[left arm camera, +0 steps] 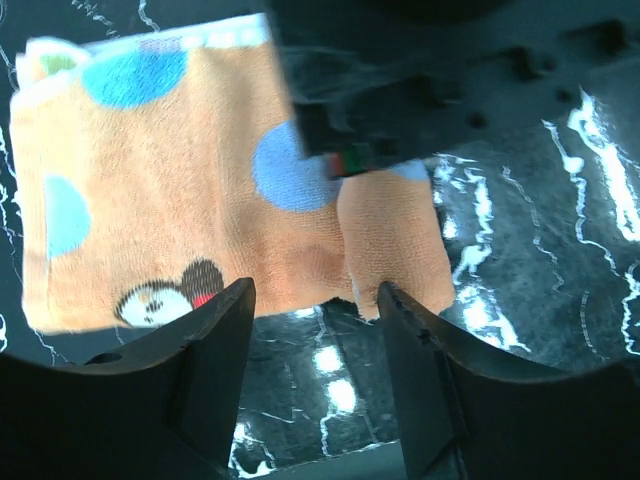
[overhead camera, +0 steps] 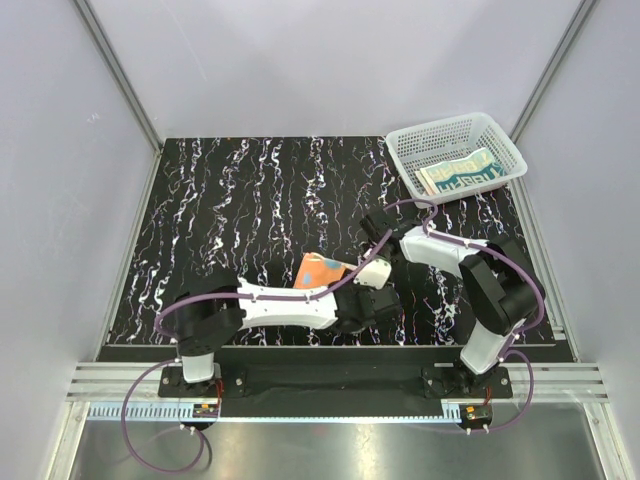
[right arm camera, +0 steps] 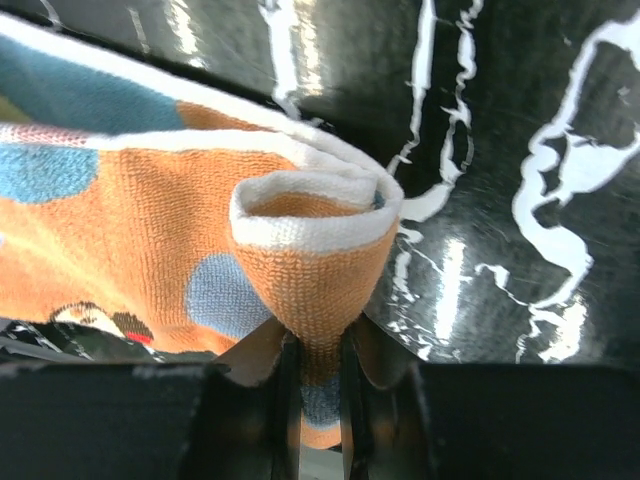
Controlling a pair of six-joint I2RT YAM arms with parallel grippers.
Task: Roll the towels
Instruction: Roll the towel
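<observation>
The orange towel with blue patches and a small bear print lies flat on the black marbled table, near the front centre. My right gripper is shut on its right edge, which is pinched up into a curled loop; in the top view this gripper is at the towel's right side. My left gripper is open and empty, its fingers just short of the towel's near edge, and sits below the towel in the top view. The cream towel with teal lettering lies in the basket.
A white plastic mesh basket stands at the table's back right corner. Grey walls enclose the table on three sides. The two arms cross close together at the front centre, the right one above the towel in the left wrist view.
</observation>
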